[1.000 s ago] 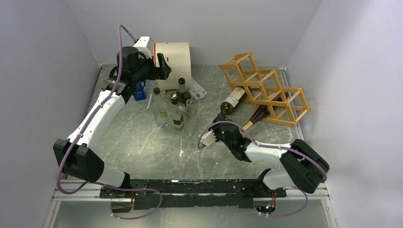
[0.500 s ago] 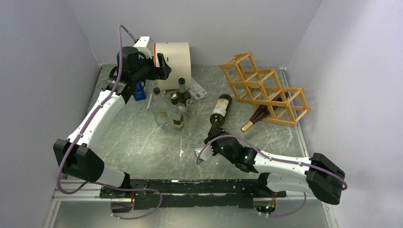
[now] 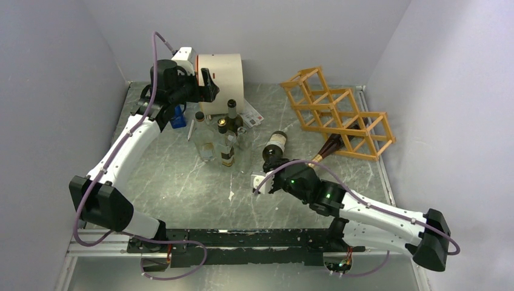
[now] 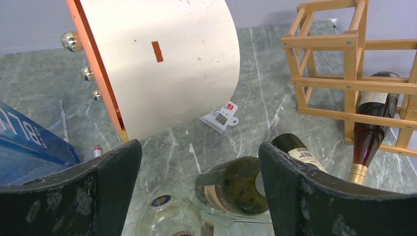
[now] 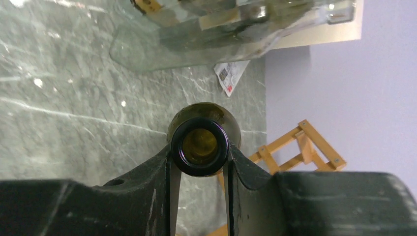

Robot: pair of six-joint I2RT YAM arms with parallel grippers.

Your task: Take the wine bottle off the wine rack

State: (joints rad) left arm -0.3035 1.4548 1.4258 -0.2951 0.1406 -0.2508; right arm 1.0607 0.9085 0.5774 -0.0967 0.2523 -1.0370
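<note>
Two fingers (image 5: 164,169) of the right gripper (image 5: 200,147) pinch the neck of the wine bottle (image 3: 276,144) just below its open mouth, pressed against the glass on both sides. The bottle is out of the wine rack (image 3: 337,113) and apart from it, on the rack's side that faces a cluster of upright bottles (image 3: 219,138). Whether it rests on the table (image 3: 182,182) I cannot tell. A second bottle (image 3: 328,146) lies in one of the rack's near cells, its neck poking out. Well apart from the rack, beside the white drum (image 3: 222,73), the left gripper (image 4: 199,150) hangs spread wide with nothing between its fingers.
</note>
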